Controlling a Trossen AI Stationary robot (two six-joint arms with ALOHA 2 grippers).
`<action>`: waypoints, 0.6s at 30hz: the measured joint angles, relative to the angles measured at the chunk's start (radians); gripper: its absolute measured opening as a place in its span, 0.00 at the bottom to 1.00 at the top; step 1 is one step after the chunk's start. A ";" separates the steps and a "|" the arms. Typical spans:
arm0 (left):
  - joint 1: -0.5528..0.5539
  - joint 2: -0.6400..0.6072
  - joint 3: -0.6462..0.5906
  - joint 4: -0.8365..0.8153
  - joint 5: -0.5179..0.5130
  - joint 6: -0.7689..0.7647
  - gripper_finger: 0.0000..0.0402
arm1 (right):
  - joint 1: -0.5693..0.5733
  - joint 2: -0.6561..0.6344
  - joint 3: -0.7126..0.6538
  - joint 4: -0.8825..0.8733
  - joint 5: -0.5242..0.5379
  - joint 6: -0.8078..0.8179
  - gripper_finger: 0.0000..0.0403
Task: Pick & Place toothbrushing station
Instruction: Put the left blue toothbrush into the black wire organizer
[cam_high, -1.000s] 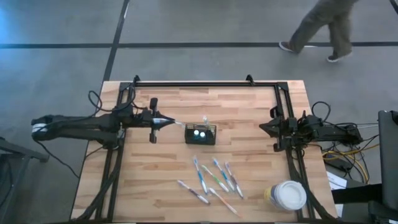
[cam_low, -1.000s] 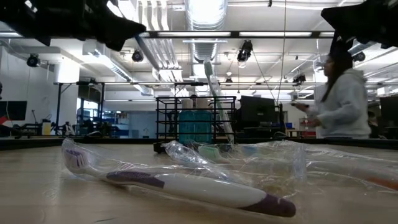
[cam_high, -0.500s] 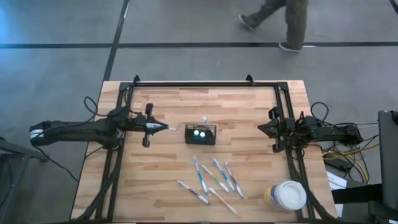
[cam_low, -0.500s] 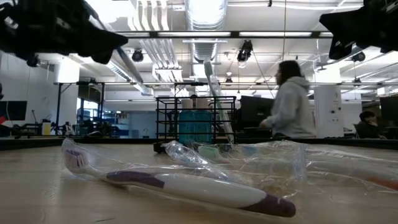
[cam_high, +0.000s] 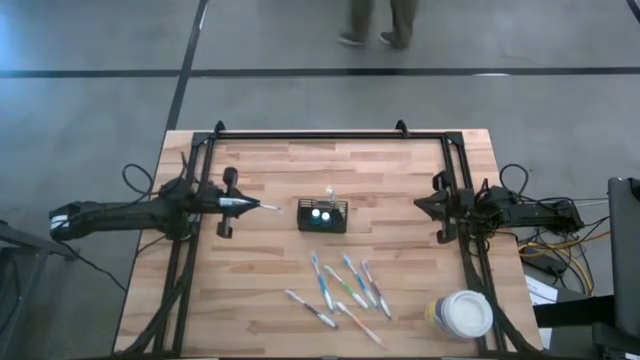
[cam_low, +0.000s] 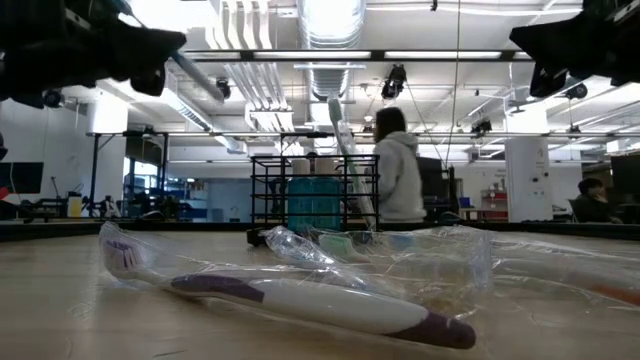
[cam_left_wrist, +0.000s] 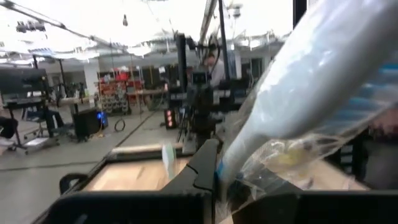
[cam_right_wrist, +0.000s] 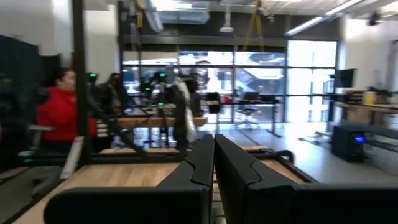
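Both arms are showing as slim, dark, near-black jointed limbs, with the left arm wearing a pale band near its outer end and loose black cables looping off its base. The right arm is trailing a tangle of black, yellow and orange cables beside its mount. The right gripper is presenting two matte black, flat-faced fingers with bevelled tips above a blocky black housing.

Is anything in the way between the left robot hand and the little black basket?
Nothing on the table blocks it: bare wood lies between the left gripper and the black caddy. But that gripper is shut on a wrapped toothbrush, so it isn't free to grab.
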 joint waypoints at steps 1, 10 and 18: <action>0.000 0.015 0.007 0.020 -0.001 -0.015 0.04 | 0.000 0.000 0.000 0.000 0.018 -0.004 0.02; -0.001 0.175 0.118 0.088 -0.002 -0.012 0.04 | 0.000 0.000 -0.004 -0.001 0.038 -0.026 0.02; 0.000 0.392 0.226 0.027 -0.029 -0.011 0.04 | 0.000 0.000 -0.007 -0.002 0.038 -0.024 0.02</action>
